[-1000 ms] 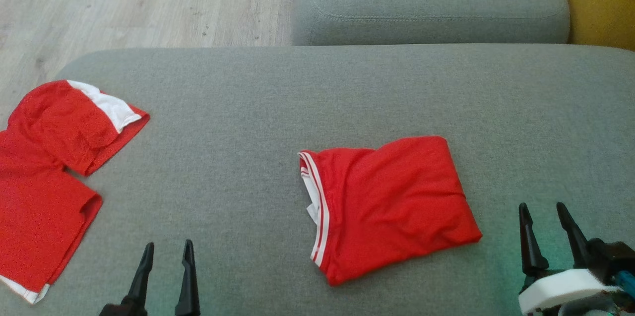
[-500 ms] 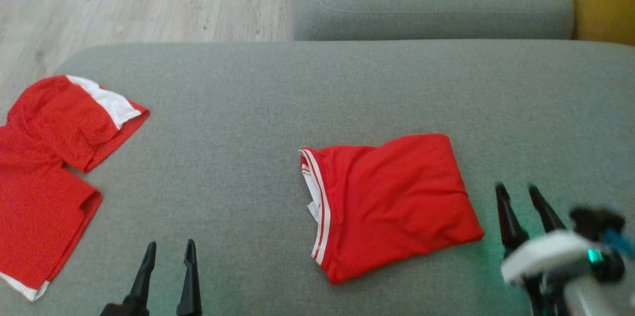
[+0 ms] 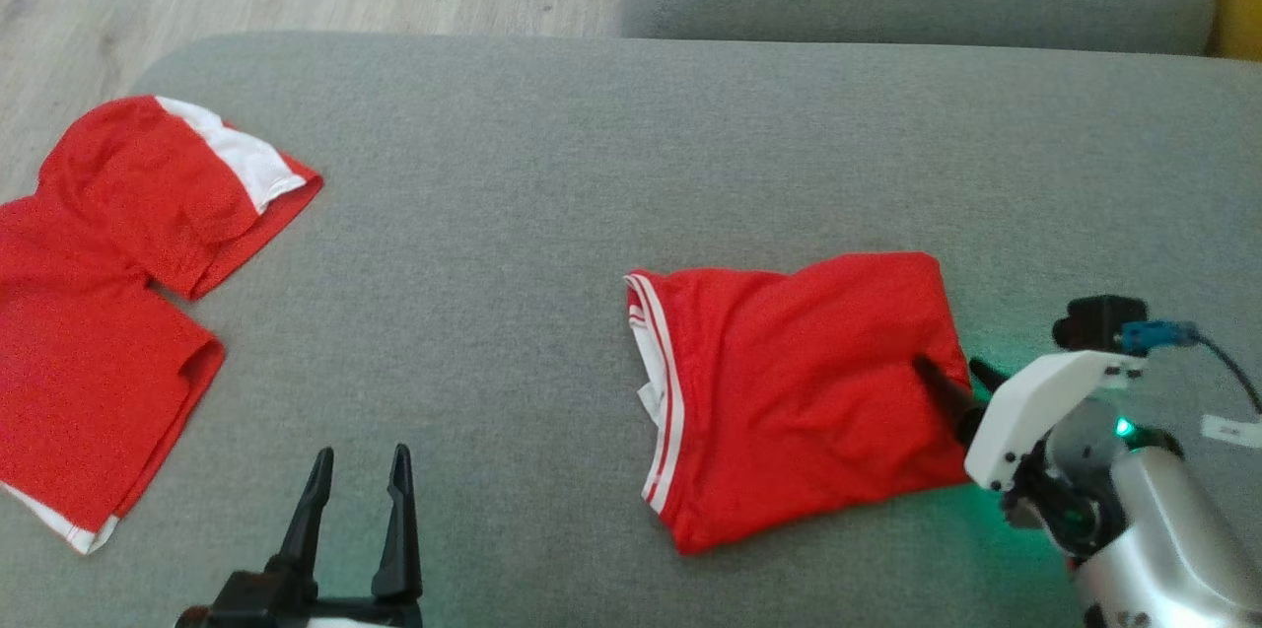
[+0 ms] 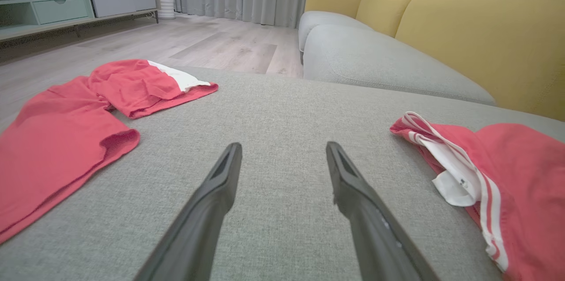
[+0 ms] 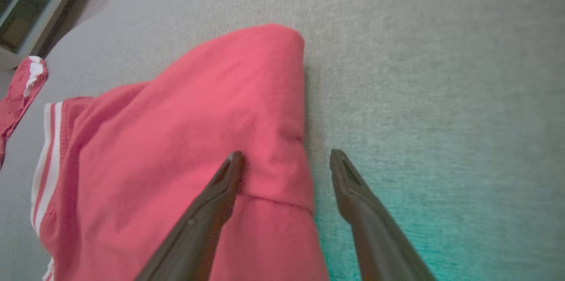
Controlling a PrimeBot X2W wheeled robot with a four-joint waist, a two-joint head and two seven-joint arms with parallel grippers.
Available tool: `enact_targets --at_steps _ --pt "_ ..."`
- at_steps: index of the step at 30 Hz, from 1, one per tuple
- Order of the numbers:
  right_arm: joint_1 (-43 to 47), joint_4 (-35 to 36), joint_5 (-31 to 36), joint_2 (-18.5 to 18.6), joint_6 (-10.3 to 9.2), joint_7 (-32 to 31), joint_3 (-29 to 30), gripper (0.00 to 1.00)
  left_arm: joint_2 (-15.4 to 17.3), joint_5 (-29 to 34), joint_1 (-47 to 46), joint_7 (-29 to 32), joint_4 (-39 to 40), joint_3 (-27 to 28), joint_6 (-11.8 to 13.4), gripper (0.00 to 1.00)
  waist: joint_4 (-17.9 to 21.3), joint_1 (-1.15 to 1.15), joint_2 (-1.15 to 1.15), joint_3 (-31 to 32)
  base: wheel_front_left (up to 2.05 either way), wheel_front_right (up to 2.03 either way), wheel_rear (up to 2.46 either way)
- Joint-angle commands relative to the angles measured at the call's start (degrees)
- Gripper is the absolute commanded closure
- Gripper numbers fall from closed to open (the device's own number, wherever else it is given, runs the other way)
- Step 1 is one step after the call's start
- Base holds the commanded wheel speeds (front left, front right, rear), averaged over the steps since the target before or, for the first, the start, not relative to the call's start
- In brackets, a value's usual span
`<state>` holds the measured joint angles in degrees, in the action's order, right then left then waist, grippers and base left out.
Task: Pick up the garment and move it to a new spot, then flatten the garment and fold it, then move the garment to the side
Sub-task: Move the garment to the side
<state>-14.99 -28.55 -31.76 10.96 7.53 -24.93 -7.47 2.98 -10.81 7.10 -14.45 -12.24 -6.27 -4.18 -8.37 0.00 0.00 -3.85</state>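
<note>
Straddling the right-hand edge of the folded red shorts (image 3: pixel 799 391), the right gripper (image 3: pixel 954 374) stands with its jaws fully apart and grips nothing. One finger (image 5: pixel 207 215) lies over the fabric and the other over bare upholstery just beside the edge. Whether the tips touch the surface cannot be told. The shorts lie folded into a compact packet on the grey sofa cushion (image 3: pixel 592 165), right of centre, with the white-striped waistband (image 3: pixel 659 391) on their left side. The left gripper (image 3: pixel 361 453) hovers over bare cushion, well apart from the shorts, its jaws spread and empty. A second red garment (image 3: pixel 108 313) lies at the cushion's left end. Judged from the folded state, the step in hand is the last one: moving the garment to the side. The next move calls for closing the right jaws on all layers at the edge, so that the fold does not open, followed by a low lift toward a bare area.
</note>
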Motion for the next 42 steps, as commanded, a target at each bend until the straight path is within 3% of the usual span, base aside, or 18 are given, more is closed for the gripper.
enact_targets --at_steps 1,9,10,11,12,16,21,26,35,39,42 --pt "-3.3 0.0 0.0 -0.8 -0.04 -1.1 -1.0 0.00 -0.1 -0.5 -2.3 -0.5 1.6 1.4 0.6 0.00 -0.6 0.00 0.00 -0.3 0.00 0.00 0.00" --pt "-5.2 -5.3 -1.6 -2.8 -0.04 -3.5 -1.4 0.00 -0.1 -0.7 -2.6 -0.5 1.6 1.9 0.9 0.00 -0.9 0.00 0.00 -1.0 0.00 0.00 0.00" --pt "-5.6 -5.7 -1.8 -2.8 -0.04 -3.1 -1.2 0.36 -0.1 -0.8 -2.6 -0.5 1.6 1.9 1.0 0.00 -0.8 0.00 0.00 -1.1 0.00 0.00 0.00" --pt "-6.0 -6.1 -1.9 -2.9 -0.04 -2.7 -1.0 0.88 -0.1 -0.9 -2.7 -0.5 1.7 2.0 1.0 0.00 -0.5 0.00 0.00 -1.2 0.00 0.00 0.00" --pt "-6.5 -6.4 -1.9 -2.9 -0.04 -2.5 -1.1 1.00 -0.1 -1.0 -2.8 -0.5 1.7 1.9 1.0 0.00 -0.2 0.00 0.00 -1.4 0.00 0.00 0.00" --pt "-9.3 -6.6 -1.1 -1.6 -0.04 0.2 -1.7 1.00 -0.1 -1.2 -3.0 -0.5 2.2 1.7 1.2 0.00 2.2 0.00 0.00 -2.8 0.00 0.00 0.00" --pt "-16.4 -7.4 3.6 2.9 -0.04 5.0 -0.4 1.00 -0.1 0.1 -5.5 -0.5 3.2 1.8 0.6 0.00 6.5 0.00 0.00 -7.2 0.00 0.00 0.00" --pt "-24.1 -10.9 9.6 7.7 -0.04 10.1 3.6 1.00 -0.1 2.0 -8.5 -0.5 3.9 3.0 -0.1 0.00 10.2 0.00 0.00 -11.4 0.00 0.00 0.00" --pt "-34.3 -19.7 22.9 17.2 -0.04 16.5 14.4 1.00 1.0 5.4 -12.6 -0.5 4.9 3.7 -1.8 0.00 13.0 0.00 0.00 -18.8 0.00 0.00 0.00" --pt "-36.1 -23.0 28.0 19.0 -0.04 17.6 17.5 1.00 1.6 5.8 -12.6 -0.5 5.0 4.5 -2.0 0.00 13.5 0.00 0.00 -19.8 0.00 0.00 0.00" --pt "-37.0 -24.4 31.3 17.9 -0.04 19.2 20.1 1.00 1.7 6.0 -12.4 -0.5 4.9 4.9 -2.2 0.00 13.7 0.00 0.00 -19.6 0.00 0.00 0.00"
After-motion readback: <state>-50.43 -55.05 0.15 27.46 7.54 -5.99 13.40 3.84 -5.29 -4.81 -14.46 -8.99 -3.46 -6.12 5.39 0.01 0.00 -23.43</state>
